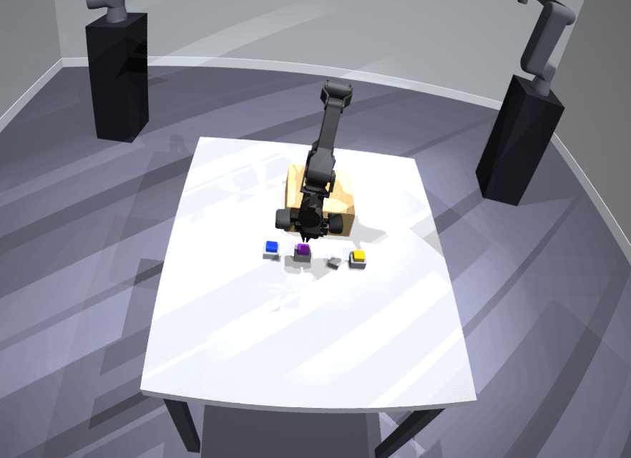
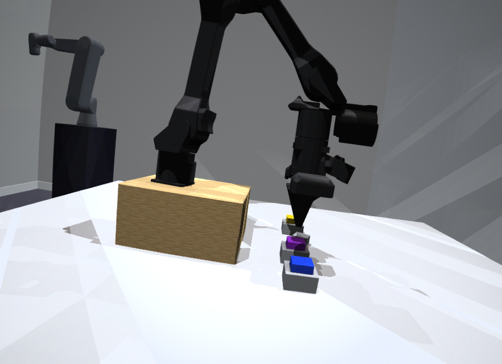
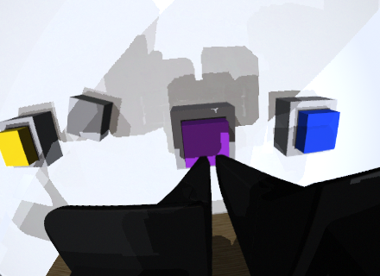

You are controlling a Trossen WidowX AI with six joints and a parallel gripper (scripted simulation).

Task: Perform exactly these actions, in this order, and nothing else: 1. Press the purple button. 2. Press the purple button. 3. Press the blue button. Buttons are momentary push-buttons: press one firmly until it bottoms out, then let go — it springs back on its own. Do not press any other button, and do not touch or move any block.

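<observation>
Near: from up here I count three buttons, one grey block (image 1: 333,262) (image 2: 301,236) (image 3: 88,117) | blue button (image 1: 271,246) (image 2: 301,265) (image 3: 319,131) left, unpressed | purple button (image 1: 302,249) (image 2: 296,242) (image 3: 203,138) beside it, cap up; earlier presses can't be told, so up to three remain | yellow button (image 1: 358,255) (image 2: 290,219) (image 3: 14,147) right | far: gripper (image 1: 305,239) (image 2: 299,226) (image 3: 211,163) closed, empty, above purple

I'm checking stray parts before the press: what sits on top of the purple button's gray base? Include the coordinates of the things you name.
Only the purple cap (image 1: 303,248) (image 2: 295,242) (image 3: 204,138) shows on it, standing proud. Whatever is beneath the cap, inside the base, is covered.
</observation>
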